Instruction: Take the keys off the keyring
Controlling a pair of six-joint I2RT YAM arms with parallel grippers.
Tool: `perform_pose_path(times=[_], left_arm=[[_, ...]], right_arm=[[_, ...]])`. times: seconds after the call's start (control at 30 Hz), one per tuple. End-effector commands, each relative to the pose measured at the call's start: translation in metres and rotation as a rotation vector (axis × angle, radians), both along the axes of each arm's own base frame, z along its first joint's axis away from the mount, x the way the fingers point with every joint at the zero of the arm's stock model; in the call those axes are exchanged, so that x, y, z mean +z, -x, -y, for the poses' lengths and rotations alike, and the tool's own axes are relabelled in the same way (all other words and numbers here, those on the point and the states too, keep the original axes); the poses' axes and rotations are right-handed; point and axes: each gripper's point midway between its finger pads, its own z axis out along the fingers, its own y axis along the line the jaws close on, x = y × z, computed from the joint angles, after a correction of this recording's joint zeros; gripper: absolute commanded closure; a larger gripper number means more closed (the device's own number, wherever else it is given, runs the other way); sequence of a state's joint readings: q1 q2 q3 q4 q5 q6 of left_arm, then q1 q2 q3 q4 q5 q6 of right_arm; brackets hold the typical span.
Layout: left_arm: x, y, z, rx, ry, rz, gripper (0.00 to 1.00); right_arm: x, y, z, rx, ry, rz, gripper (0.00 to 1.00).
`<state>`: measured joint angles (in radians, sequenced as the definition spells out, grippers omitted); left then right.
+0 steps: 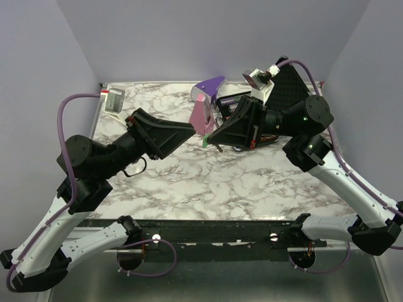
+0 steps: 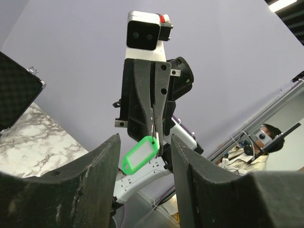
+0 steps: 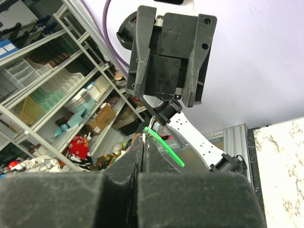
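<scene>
The right end effector [image 1: 211, 137] is closed. Its two dark fingers are pressed flat together and pinch the green key [image 2: 139, 155] tag by its upper corner. The bright green plastic tag has a pale window in its middle. It hangs tilted just below the fingertips, in the air above the surface. The keyring [image 2: 153, 127] appears to be the thin silvery wire running up the seam between the closed fingers, though most of its shape is hidden. In the right wrist view, only a thin green edge and a glint of metal poke out from the shut fingers.

The left end effector [image 1: 189, 133] is open and holds nothing. In its own wrist view, its fingers [image 2: 95, 185] stand spread to either side of the green key tag. In the top view, its tips stop just short of the right fingertips. The two end effectors point at each other, almost nose to nose. They meet over the middle of the white-and-grey marble surface [image 1: 252, 189], a little toward the back.

Just behind the meeting point stands a purple-and-pink wedge-shaped object [image 1: 205, 107]. Further back on the right is a black case [image 1: 291, 87], beside the right arm's wrist camera. Both arms reach inward from the near edge, with purple cables [image 1: 63, 110] looping along them.
</scene>
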<state>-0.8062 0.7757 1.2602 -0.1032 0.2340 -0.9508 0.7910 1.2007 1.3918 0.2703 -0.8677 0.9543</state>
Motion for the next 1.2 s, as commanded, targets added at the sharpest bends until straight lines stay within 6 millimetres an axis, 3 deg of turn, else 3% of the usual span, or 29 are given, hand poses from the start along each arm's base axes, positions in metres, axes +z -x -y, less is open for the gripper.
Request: perform_pose_path(times=[0.0, 0.17, 0.5, 0.63, 0.73, 1.03, 1.17], left_arm=[[0.013, 0.007, 0.006, -0.047, -0.019, 0.047, 0.47], [0.015, 0.009, 0.012, -0.083, -0.037, 0.054, 0.48], [0.006, 0.010, 0.025, -0.146, -0.065, 0.026, 0.63], [0.003, 0.010, 0.030, -0.165, -0.081, 0.012, 0.80], [0.004, 0.011, 0.029, -0.164, -0.082, 0.012, 1.00], [-0.005, 0.005, 0.028, -0.108, -0.225, -0.010, 1.00], [-0.011, 0.005, 0.027, -0.104, -0.320, 0.003, 1.00]], right_arm=[[0.011, 0.003, 0.002, -0.001, -0.033, 0.017, 0.99], [0.010, 0.003, 0.002, -0.002, -0.029, 0.012, 0.99], [0.007, 0.003, 0.002, -0.006, -0.020, 0.008, 0.99], [0.007, 0.003, 0.002, -0.007, -0.021, 0.007, 0.99], [0.007, 0.003, 0.002, -0.008, -0.021, 0.010, 0.99], [-0.001, 0.003, 0.002, -0.007, 0.014, 0.007, 0.99], [-0.015, 0.001, -0.002, 0.005, 0.095, 0.017, 0.99]])
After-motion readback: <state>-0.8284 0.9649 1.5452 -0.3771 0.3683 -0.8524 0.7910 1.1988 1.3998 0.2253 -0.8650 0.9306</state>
